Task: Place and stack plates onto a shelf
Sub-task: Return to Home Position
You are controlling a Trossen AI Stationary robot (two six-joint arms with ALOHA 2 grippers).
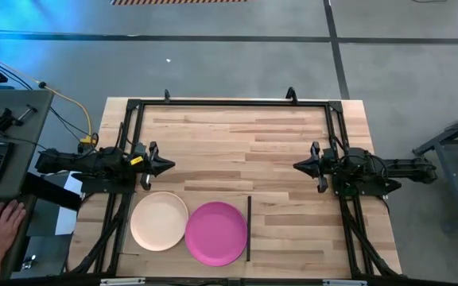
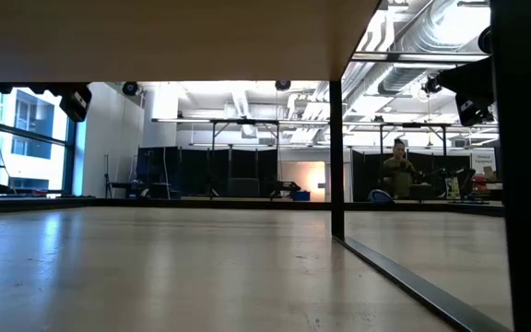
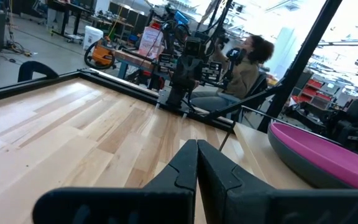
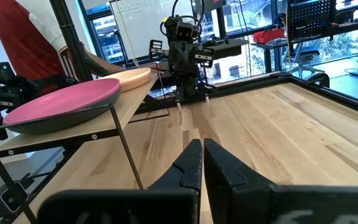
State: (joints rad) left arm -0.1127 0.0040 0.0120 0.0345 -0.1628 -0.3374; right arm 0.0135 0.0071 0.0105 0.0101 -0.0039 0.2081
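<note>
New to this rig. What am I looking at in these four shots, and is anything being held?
It is a two-armed robot at a wooden table. The high view looks straight down. In it the left gripper and right gripper point at each other across the table, both shut and holding nothing. The low view looks level across the tabletop into the room behind. Each wrist view looks out past that arm's own gripper toward the other arm. On the raised shelf near the left arm sit a pale plate and a pink plate. The wrist views show the pink one's grey underside. A person's hand shows beside the table.
</note>
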